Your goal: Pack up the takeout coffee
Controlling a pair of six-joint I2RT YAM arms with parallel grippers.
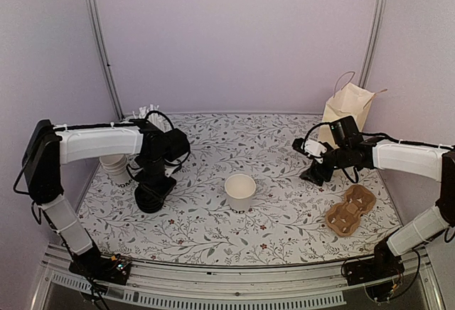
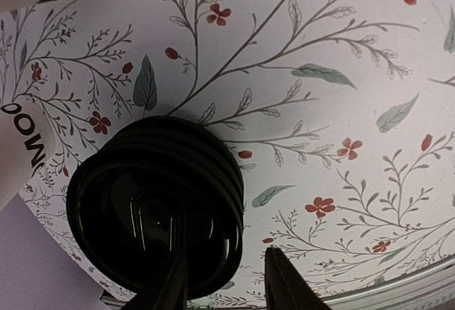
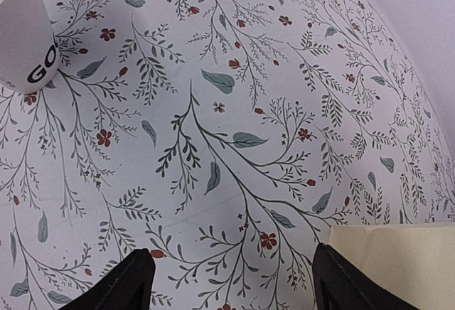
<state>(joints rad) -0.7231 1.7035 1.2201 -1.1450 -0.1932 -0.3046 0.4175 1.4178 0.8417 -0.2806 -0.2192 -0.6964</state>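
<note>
While the left gripper [image 2: 226, 271] straddles the rim of the black lid stack [image 2: 153, 203], jaws part-open, the lidless white cup [image 1: 240, 191] stands mid-table; right gripper [image 3: 231, 253] gapes empty near the paper bag [image 1: 348, 107]

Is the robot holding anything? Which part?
The left gripper straddles the rim of the black lid stack, one finger inside, one outside; a firm pinch cannot be told. The right gripper is open, holding nothing.
</note>
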